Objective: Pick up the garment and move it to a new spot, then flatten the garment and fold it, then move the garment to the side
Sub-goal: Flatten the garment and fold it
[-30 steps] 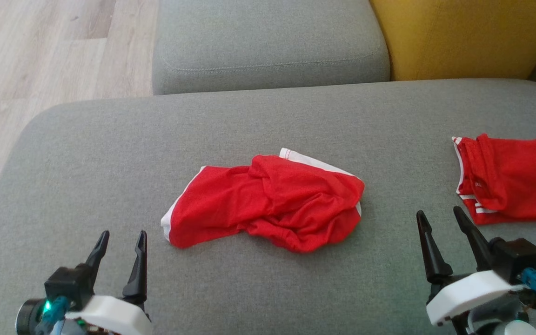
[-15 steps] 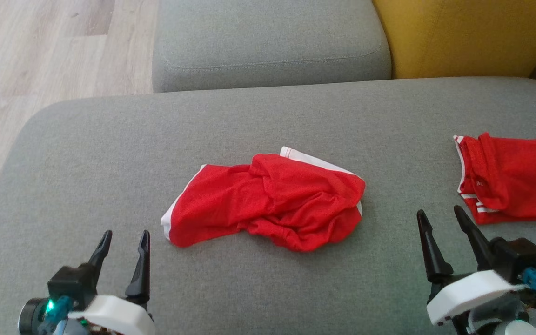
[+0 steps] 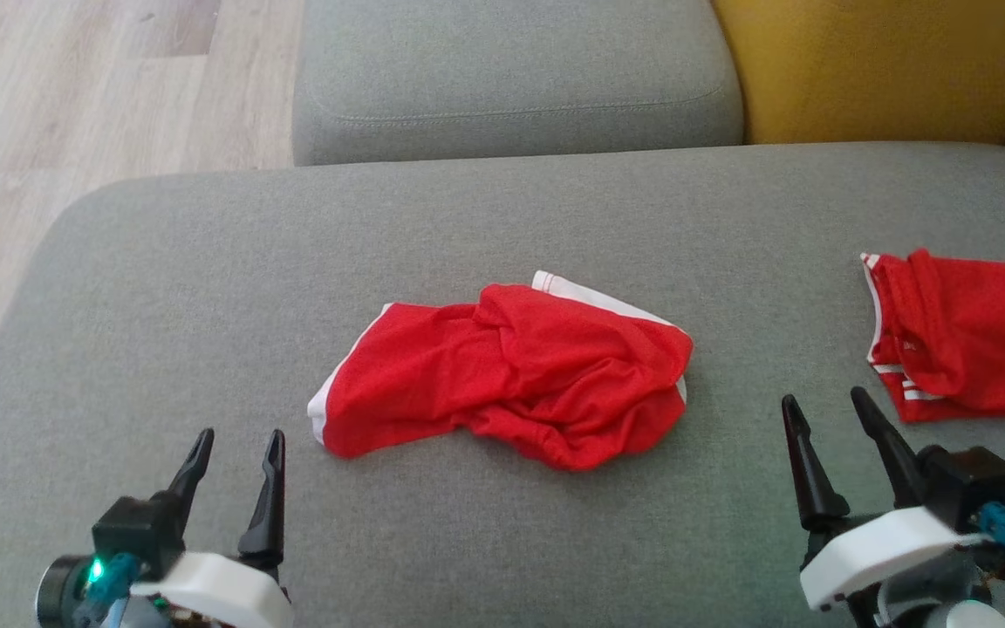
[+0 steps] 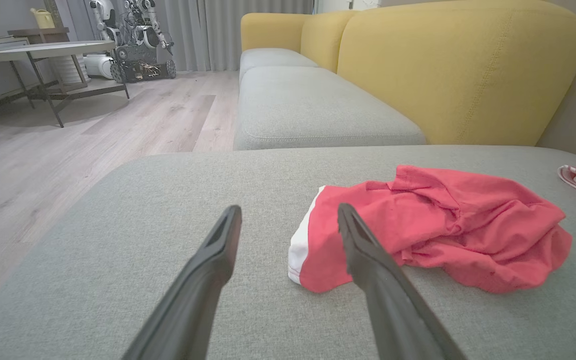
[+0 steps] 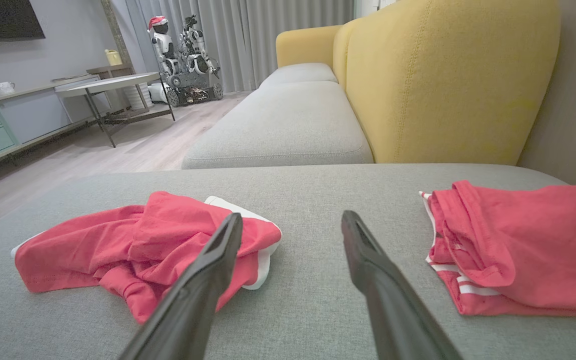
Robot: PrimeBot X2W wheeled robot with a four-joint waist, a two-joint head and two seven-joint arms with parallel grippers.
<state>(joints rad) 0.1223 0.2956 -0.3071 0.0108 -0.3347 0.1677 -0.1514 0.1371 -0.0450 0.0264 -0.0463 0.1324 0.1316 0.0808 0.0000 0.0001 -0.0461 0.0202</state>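
- Although the red garment [image 3: 502, 371] lies in plain sight at the middle of the wide grey cushion [image 3: 206, 288], you cannot read its shape. It is crumpled, its folds lie over one another, and white trim peeks out at its left end and along its far edge.
- From the left wrist view, one finger of the left gripper [image 4: 289, 209] crosses in front of the white-trimmed end, so that corner is partly covered for you.
- From the right wrist view, a finger of the right gripper [image 5: 293, 216] hides part of the garment's other end.
- Your left gripper stands wide, holding nothing, near the cushion's front edge and to the left of the garment, apart from it.
- Your right gripper is likewise spread wide and empty at the front right, between the garment and a second red garment [image 3: 974, 336], touching neither.
- That second red garment, with white stripes, is cut off by the right edge of the head view. In the left wrist view you get just a sliver of it.
- Beyond the cushion sit a grey seat cushion [image 3: 511, 78] and a yellow backrest [image 3: 878, 70]; pale wooden floor [image 3: 75, 105] runs to the left.
- Far back in the wrist views you can see a round table [image 4: 43, 50] and another robot [image 4: 138, 40] by grey curtains [image 4: 228, 30]. Its details are too small to tell.
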